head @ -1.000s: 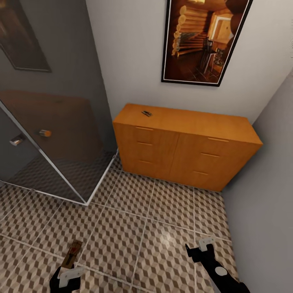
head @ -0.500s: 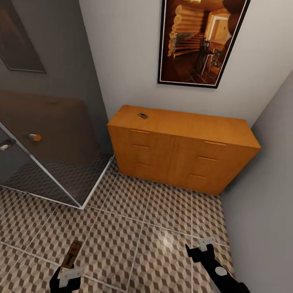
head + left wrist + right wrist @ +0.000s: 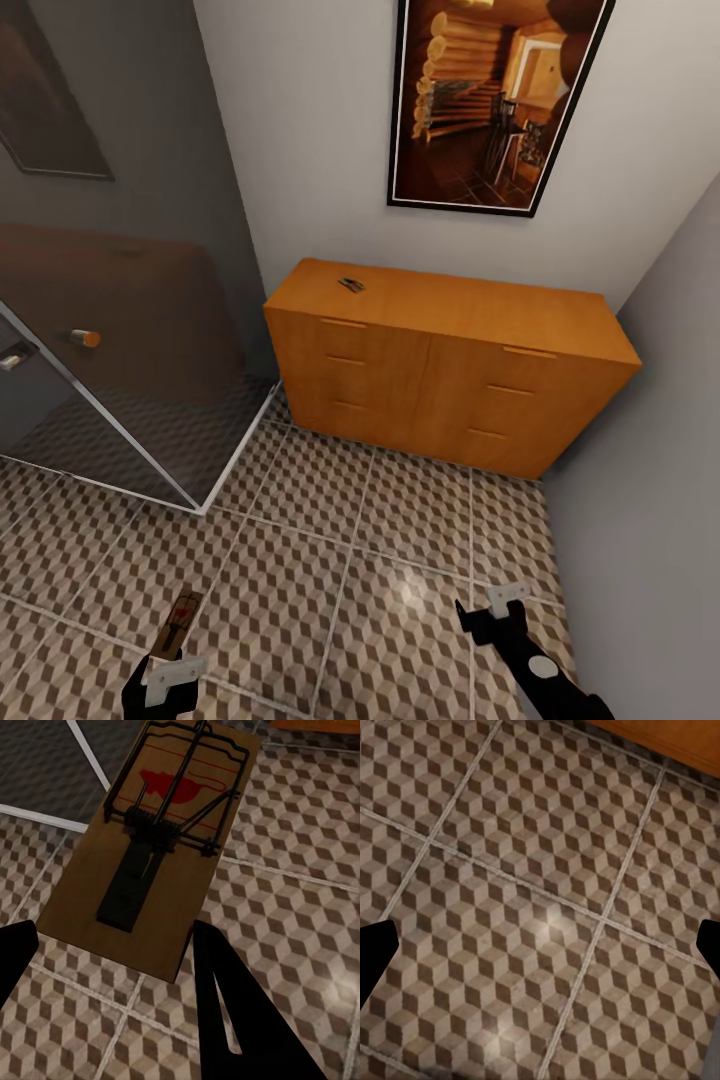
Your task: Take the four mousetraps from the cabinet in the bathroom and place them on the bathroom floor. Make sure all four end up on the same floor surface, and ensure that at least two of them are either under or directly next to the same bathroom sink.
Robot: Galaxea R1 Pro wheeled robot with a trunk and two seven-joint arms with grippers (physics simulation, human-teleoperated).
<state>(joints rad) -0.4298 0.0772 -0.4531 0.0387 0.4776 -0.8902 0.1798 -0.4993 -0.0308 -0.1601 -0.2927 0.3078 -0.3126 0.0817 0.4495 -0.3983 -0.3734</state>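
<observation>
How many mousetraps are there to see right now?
2. One mousetrap is held in the left gripper above the floor; another lies on top of the cabinet. More may be hidden in its drawers.

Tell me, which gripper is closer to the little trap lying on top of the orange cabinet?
Right, likely, but only just: the mousetrap on the cabinet lies between the two grippers; the right gripper looks slightly closer.

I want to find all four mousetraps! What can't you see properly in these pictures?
- Drawer insides of the cabinet: head view, closed fronts hide them.
- Small dark thing on the cabinet top: head view, too small to be sure it is a mousetrap.
- Mousetrap at the left gripper: left wrist view, its far end is cut off by the edge.
- Right gripper: nothing between its fingers.
</observation>
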